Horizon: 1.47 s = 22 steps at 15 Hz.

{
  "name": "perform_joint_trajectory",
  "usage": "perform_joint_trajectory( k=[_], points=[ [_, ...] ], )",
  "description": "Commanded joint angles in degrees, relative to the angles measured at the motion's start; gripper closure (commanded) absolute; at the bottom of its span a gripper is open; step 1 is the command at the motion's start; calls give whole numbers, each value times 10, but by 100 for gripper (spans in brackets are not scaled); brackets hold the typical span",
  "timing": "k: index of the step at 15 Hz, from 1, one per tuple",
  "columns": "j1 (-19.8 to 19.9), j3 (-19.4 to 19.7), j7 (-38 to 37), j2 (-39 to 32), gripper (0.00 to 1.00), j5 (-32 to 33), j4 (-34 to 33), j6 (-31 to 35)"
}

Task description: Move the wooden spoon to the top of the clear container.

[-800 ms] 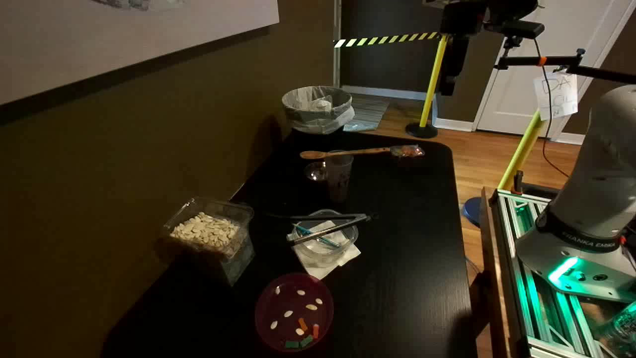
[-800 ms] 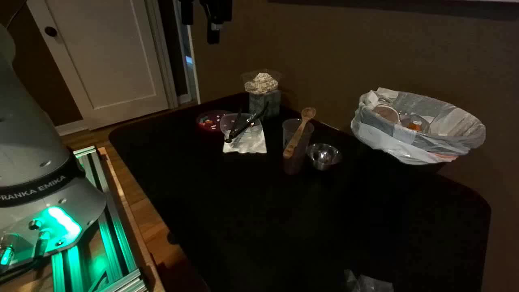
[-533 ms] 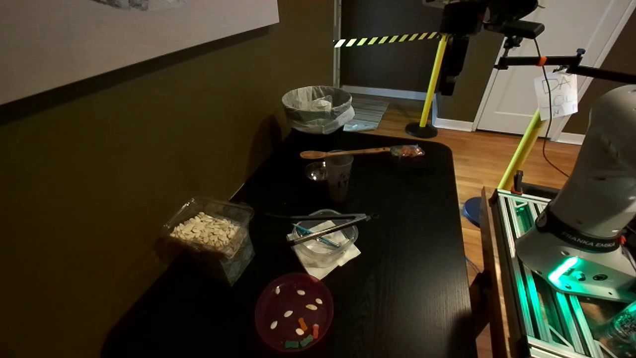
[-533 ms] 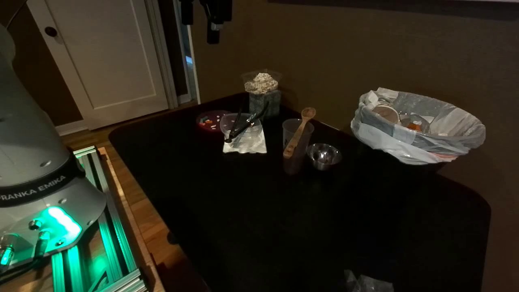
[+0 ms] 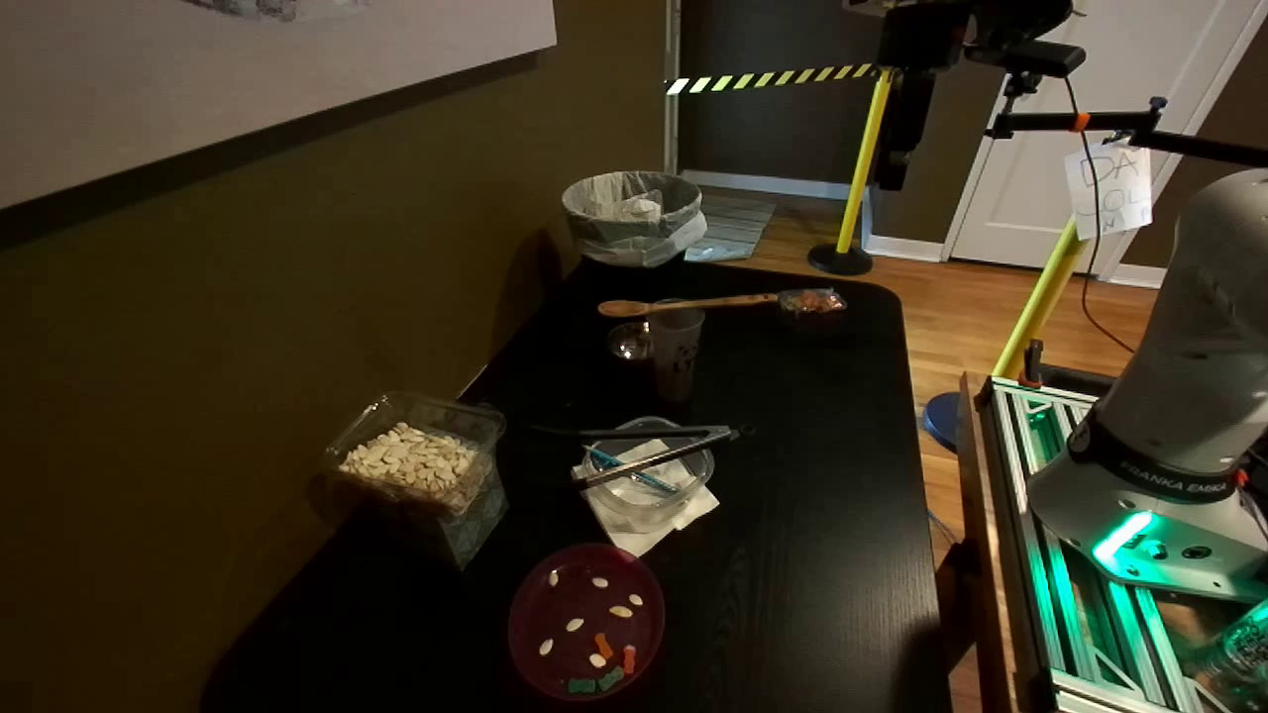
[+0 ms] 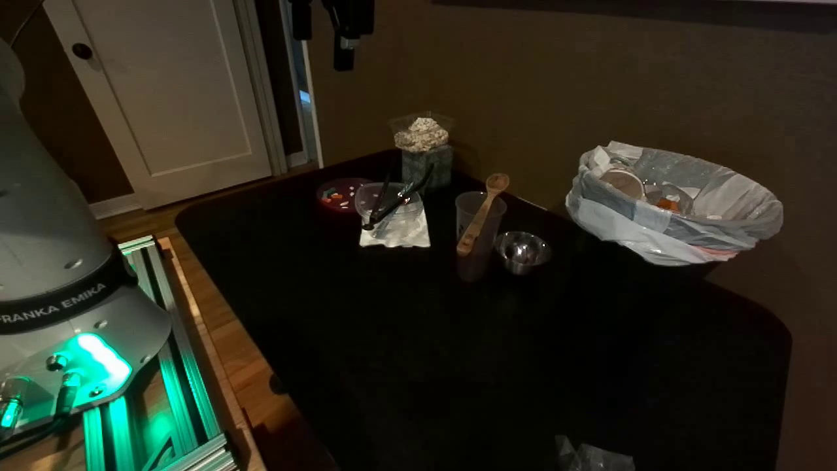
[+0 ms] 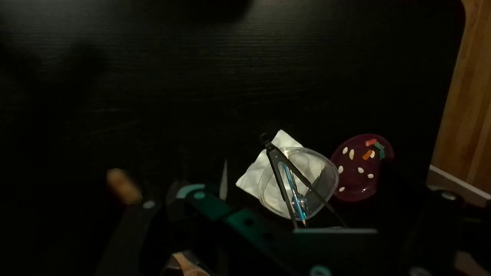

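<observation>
The wooden spoon (image 5: 723, 301) lies across the top of a tall clear cup (image 5: 677, 361) in both exterior views; there the spoon (image 6: 482, 222) and cup (image 6: 485, 255) stand past the middle of the dark table. In the wrist view only the spoon's blurred handle end (image 7: 122, 188) and part of its bowl show; my finger hides the rest. A shallow clear container (image 5: 649, 520) sits on a napkin, with black tongs (image 5: 656, 458) across its top and a blue pencil inside. My gripper (image 6: 324, 42) is open, empty and high above the table, touching nothing.
A shiny metal bowl (image 6: 523, 254) stands beside the cup. A clear box of seeds (image 5: 474, 515) stands near the wall. A maroon plate (image 5: 532, 629) holds seeds and candies. A lined bin (image 6: 660, 226) is by the far table edge. A candy bag (image 5: 814, 302) lies past the spoon's handle.
</observation>
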State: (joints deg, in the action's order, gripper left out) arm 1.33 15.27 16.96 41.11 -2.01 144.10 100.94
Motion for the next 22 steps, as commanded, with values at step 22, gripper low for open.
perform_joint_trajectory(
  k=[22],
  points=[
    [39,-102,-145,-264,0,76,-92,365]
  ],
)
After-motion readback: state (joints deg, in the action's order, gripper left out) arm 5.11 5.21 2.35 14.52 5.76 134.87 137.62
